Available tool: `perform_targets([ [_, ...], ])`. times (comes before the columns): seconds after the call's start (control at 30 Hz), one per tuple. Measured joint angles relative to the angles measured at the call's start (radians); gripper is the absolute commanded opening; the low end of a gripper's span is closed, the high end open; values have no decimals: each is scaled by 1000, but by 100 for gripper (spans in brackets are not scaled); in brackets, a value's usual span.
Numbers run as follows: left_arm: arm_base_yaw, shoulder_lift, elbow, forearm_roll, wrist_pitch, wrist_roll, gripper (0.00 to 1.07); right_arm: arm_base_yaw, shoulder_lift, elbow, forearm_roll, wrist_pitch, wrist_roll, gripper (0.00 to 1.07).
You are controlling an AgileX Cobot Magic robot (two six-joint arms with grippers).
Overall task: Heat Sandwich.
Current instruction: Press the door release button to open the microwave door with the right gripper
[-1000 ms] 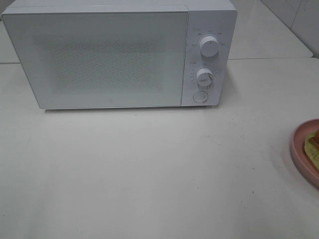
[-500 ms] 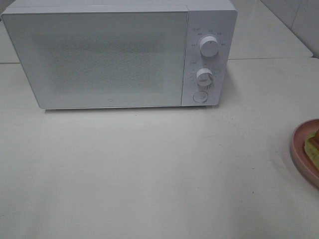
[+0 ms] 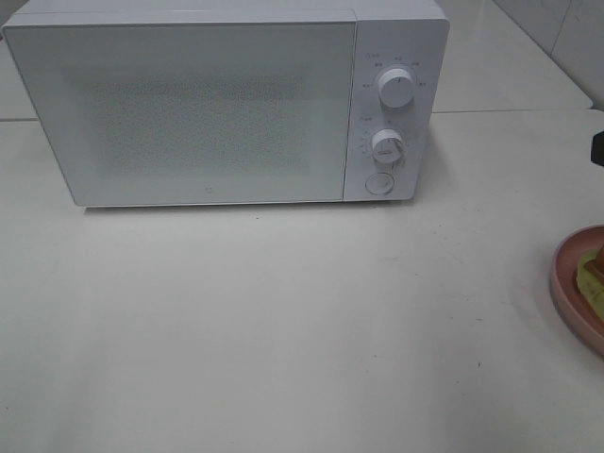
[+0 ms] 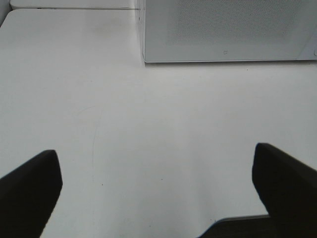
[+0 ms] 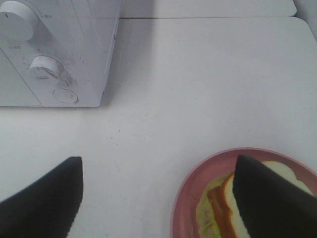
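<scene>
The sandwich (image 5: 223, 208), white bread with a tan crust and yellow-green filling, lies on a round pink plate (image 5: 185, 198). In the high view only a sliver of the sandwich (image 3: 595, 272) shows on the plate (image 3: 569, 283) at the right edge. The white microwave (image 3: 208, 104) stands at the back with its door shut. My right gripper (image 5: 156, 171) is open above the table, one finger (image 5: 270, 198) over the sandwich. My left gripper (image 4: 156, 163) is open and empty over bare table in front of the microwave's (image 4: 228, 29) left corner.
The microwave has two knobs (image 3: 396, 87) (image 3: 387, 144) and a round button (image 3: 379, 183) on its right panel. A dark part of the right arm (image 3: 598, 148) shows at the right edge of the high view. A table seam runs behind the microwave.
A dark part of the right arm has come into the high view at the right edge. The microwave, plate and sandwich have not moved.
</scene>
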Motion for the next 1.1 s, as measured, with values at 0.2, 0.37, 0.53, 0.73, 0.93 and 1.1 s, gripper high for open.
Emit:
perform_targets([
  [0.2,0,0,0,0,0,0,98,0,100,0,0,-107,0,75],
  [0.37,0,0,0,0,0,0,98,0,195,0,0,-249,0,75],
  [0.53,0,0,0,0,0,0,98,4,261,0,0,-329,0,75],
  [0.73,0,0,0,0,0,0,98,68,310,48,26,-475,-45,75],
  [0.93,0,0,0,0,0,0,98,134,345,118,158,-618,-157,75],
  [1.1,0,0,0,0,0,0,98,210,387,181,364,-793,-328,75],
])
